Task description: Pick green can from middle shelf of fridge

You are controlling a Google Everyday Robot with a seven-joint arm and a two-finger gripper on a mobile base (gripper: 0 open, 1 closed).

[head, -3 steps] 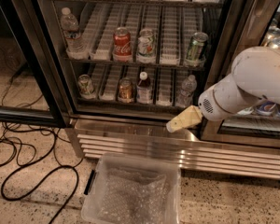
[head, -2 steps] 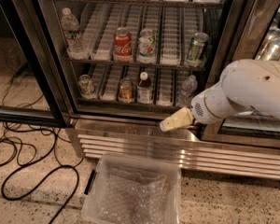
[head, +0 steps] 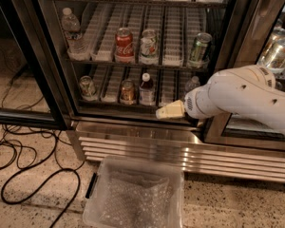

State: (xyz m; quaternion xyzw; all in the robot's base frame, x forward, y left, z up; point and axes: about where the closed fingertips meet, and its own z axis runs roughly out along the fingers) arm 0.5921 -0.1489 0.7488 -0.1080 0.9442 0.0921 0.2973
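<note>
Clear plastic bin (head: 133, 196) on the speckled floor nearest the camera; black cables (head: 23, 175) loop to its left. Above the bin, the gripper (head: 170, 110) on the white arm (head: 242, 99) hangs low before the fridge (head: 54, 75), level with the bottom rack's front edge. Open or closed: cannot tell. Further back, the green can (head: 199, 49) stands upright at the right end of the middle shelf (head: 173, 42), well above the gripper. Red Coca-Cola can (head: 124, 44) and white can (head: 148, 45) stand to its left.
</note>
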